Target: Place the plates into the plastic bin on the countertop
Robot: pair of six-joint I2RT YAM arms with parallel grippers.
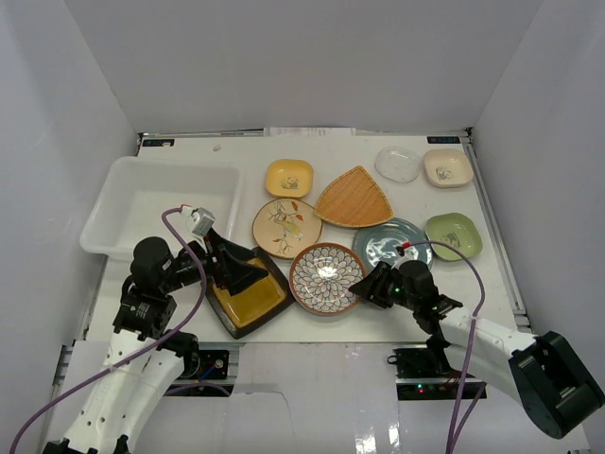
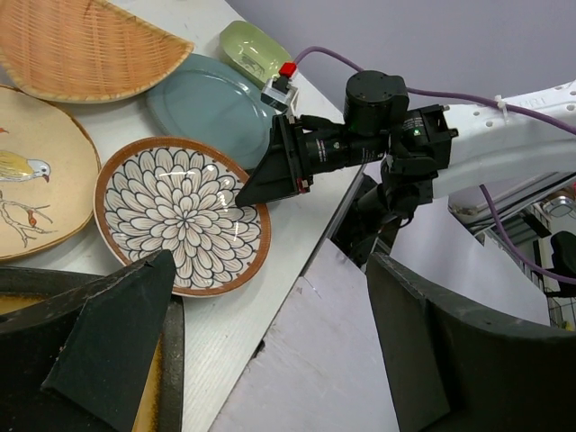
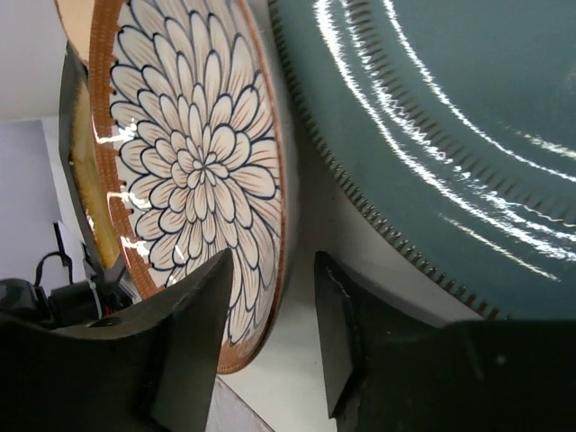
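- White walls point(image 1: 284, 66) enclosed a white counter point(image 1: 236, 151); the bin point(image 1: 102, 213) sat at its far-left corner, open side up.
- Far row, right of the bin: yellow plate point(image 1: 289, 177), clear plate point(image 1: 397, 164), cream plate point(image 1: 447, 167).
- Middle: floral plate point(image 1: 286, 227), fan plate point(image 1: 354, 199), teal plate point(image 1: 392, 244), green plate point(image 1: 454, 235).
- Nearest the arms: dark plate point(image 1: 248, 301) and patterned plate point(image 1: 326, 277), just beside each other. All nine lay on the counter, outside the bin.
- Left fingers point(image 2: 117, 333) were spread wide and held nothing; one hung over the dark plate, the other closer to the counter's near edge.
- Right fingers point(image 3: 193, 342) stood slightly apart, straddling the patterned plate's rim on the teal side; one lay over the plate's face, the other over the bare strip between the two plates. Not clamped.
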